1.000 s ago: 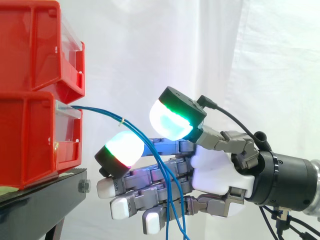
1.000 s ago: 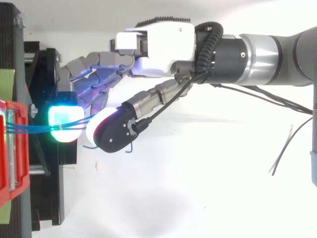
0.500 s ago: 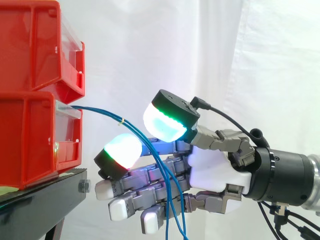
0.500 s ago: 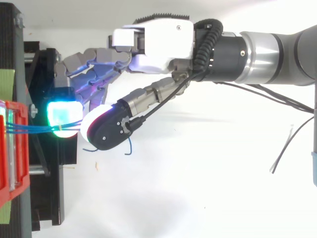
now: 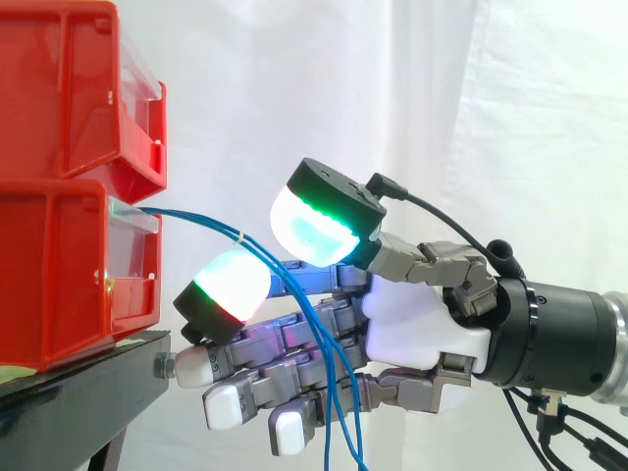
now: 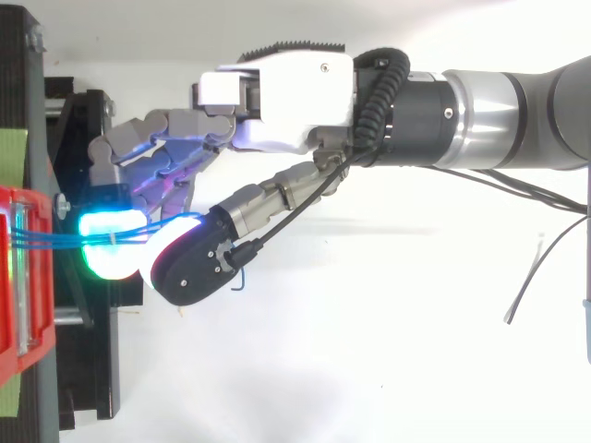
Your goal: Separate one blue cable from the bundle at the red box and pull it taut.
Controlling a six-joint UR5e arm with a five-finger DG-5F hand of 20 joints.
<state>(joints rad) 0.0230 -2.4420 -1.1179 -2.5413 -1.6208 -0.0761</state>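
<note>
Several thin blue cables (image 5: 196, 218) leave the front of the lower red box (image 5: 59, 285) as a bundle held by a small yellow tie. They curve down across my hand's palm (image 5: 422, 329) and hang below it. My hand reaches in from the right with its fingers stretched toward the box. One glowing fingertip (image 5: 231, 287) lies under the bundle and the thumb pad (image 5: 316, 221) hovers above it, with a gap between them. In the top view the cables (image 6: 55, 238) run level from the box over the cyan fingertip (image 6: 106, 251). No single cable stands apart.
A second red bin (image 5: 69, 88) is stacked on the lower box, both on a black stand (image 5: 69, 402). A white curtain hangs behind. Loose dark wires (image 6: 531, 277) lie on the white floor at the right.
My hand has moved left toward the red box. The thumb pad and the fingertip under the bundle now sit closer to the box and to each other.
</note>
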